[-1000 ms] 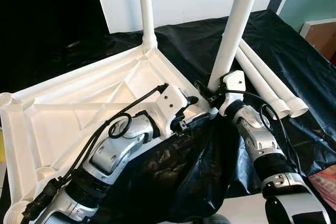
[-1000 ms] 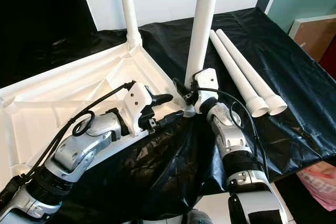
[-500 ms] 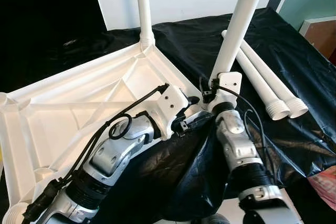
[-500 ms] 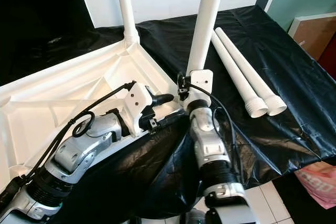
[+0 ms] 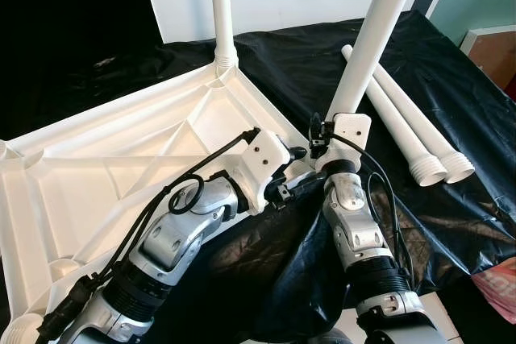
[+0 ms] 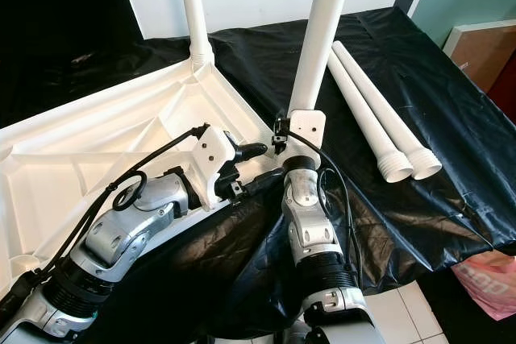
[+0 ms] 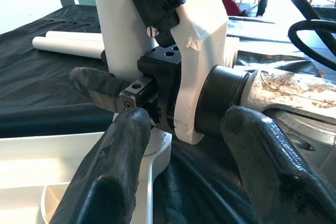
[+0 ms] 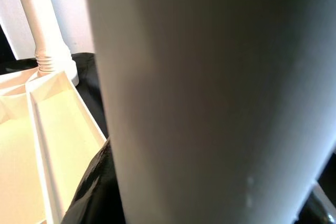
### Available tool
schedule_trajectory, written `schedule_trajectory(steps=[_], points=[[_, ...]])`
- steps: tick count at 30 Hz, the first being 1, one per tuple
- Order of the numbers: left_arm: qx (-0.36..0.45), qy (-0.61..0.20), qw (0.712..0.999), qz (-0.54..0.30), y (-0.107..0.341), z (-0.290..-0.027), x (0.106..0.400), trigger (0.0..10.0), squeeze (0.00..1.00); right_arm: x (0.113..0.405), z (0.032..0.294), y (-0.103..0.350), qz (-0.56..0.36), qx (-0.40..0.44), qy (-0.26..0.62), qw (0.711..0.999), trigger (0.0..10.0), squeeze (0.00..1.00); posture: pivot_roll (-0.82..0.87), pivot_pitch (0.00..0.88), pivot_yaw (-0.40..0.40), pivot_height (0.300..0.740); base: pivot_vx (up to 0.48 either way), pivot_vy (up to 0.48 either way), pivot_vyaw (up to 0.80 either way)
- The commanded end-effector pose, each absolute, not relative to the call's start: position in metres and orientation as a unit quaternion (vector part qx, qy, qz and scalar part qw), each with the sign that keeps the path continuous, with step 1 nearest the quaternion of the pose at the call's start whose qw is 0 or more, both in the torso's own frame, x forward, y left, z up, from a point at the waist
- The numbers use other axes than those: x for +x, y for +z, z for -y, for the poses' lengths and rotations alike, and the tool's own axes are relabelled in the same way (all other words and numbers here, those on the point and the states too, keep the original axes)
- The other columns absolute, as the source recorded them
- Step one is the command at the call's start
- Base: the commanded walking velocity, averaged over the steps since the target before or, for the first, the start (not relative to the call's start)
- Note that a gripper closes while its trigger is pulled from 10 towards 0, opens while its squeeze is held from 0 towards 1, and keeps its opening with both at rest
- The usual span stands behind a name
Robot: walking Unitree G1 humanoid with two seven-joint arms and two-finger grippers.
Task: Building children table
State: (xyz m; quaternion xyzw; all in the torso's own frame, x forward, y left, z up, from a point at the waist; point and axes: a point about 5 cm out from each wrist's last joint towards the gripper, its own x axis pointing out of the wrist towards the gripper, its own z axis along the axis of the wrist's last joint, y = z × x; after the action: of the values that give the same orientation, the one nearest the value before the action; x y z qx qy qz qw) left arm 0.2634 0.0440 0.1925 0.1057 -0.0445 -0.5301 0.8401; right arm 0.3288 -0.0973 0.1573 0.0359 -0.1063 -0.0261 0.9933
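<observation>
A black plastic sheet [image 5: 451,94] covers the work surface in front of a white wall, and on it I have the white moulded plastic tabletop [image 5: 113,159] lying upside down, ribs facing up. One white plastic tube leg [image 5: 220,14] already stands upright in the far corner socket.

What matters to me now is the second white tube leg [image 6: 322,34]. My right gripper [image 6: 284,141] is clamped around its lower end, right at the tabletop's near right corner. The leg's long axis runs up and away from the gripper. I judge it already stands in the corner socket and is being twisted home; I cannot see the socket itself behind the gripper.

My left gripper [image 5: 294,173] sits just beside the right one, at the same corner edge, fingers [image 7: 118,166] spread apart and holding nothing, so it is close enough to steady the tabletop.

Two spare white tube legs [image 5: 407,122] lie side by side on the sheet, well to my right.
</observation>
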Motion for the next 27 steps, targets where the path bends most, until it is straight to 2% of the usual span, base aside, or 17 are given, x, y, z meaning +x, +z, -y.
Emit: schedule_trajectory(steps=[1,3,4,5,6,16,17,18,19,20,24,25,27], points=[[0.105,-0.561,0.82,0.037,0.189,-0.042,0.258,10.0,0.0,0.325,0.099,0.134,0.053,0.03,-0.029,0.998,10.0,0.0,0.03,0.115,-0.033,0.74,0.0,0.0,0.0],[0.105,-0.561,0.82,0.037,0.189,-0.042,0.258,10.0,0.0,0.325,0.099,0.134,0.053,0.03,-0.029,0.998,10.0,0.0,0.03,0.115,-0.033,0.74,0.0,0.0,0.0],[0.106,-0.561,0.82,0.038,0.19,-0.043,0.258,10.0,0.0,0.325,0.1,0.136,0.061,0.043,-0.023,0.997,10.0,0.87,0.03,0.112,-0.034,0.74,0.0,0.0,0.0],[0.106,-0.561,0.82,0.038,0.19,-0.043,0.258,10.0,0.0,0.325,0.1,0.136,0.061,0.043,-0.023,0.997,10.0,0.87,0.03,0.112,-0.034,0.74,0.0,0.0,0.0],[0.108,-0.56,0.821,0.038,0.19,-0.044,0.259,10.0,0.0,0.326,0.102,0.139,0.07,0.045,-0.018,0.996,10.0,1.0,0.03,0.109,-0.032,0.74,0.0,0.0,0.0],[0.117,-0.564,0.816,0.035,0.191,-0.052,0.259,10.0,0.0,0.329,0.119,0.151,0.105,0.023,0.02,0.994,10.0,1.0,0.03,0.116,-0.027,0.74,0.0,0.0,0.0],[0.119,-0.564,0.817,0.034,0.191,-0.053,0.26,10.0,0.0,0.329,0.122,0.153,0.107,0.022,0.031,0.994,10.0,0.98,0.03,0.119,-0.026,0.74,0.0,0.0,0.0],[0.12,-0.564,0.817,0.033,0.191,-0.054,0.26,10.0,0.0,0.33,0.125,0.155,0.11,0.019,0.049,0.993,10.0,0.27,0.03,0.12,-0.026,0.74,0.0,0.0,0.0],[0.12,-0.564,0.817,0.033,0.191,-0.054,0.26,10.0,0.0,0.33,0.125,0.155,0.11,0.019,0.049,0.993,10.0,0.27,0.03,0.12,-0.026,0.74,0.0,0.0,0.0],[0.121,-0.564,0.816,0.03,0.19,-0.055,0.26,10.0,0.0,0.33,0.129,0.159,0.118,0.013,0.086,0.989,10.0,0.0,0.03,0.121,-0.026,0.74,0.0,0.0,0.0],[0.121,-0.564,0.816,0.03,0.19,-0.055,0.26,10.0,0.0,0.33,0.13,0.16,0.12,0.012,0.099,0.988,10.0,0.0,0.03,0.121,-0.026,0.74,0.0,0.0,0.0],[0.114,-0.568,0.815,0.034,0.19,-0.053,0.258,10.0,0.0,0.33,0.135,0.161,0.122,-0.014,0.156,0.98,10.0,0.0,0.03,0.117,-0.023,0.74,0.0,0.0,0.0],[0.109,-0.57,0.814,0.036,0.19,-0.052,0.257,10.0,0.0,0.33,0.138,0.16,0.118,-0.022,0.184,0.976,10.0,0.0,0.03,0.113,-0.023,0.74,0.0,0.0,0.0]])
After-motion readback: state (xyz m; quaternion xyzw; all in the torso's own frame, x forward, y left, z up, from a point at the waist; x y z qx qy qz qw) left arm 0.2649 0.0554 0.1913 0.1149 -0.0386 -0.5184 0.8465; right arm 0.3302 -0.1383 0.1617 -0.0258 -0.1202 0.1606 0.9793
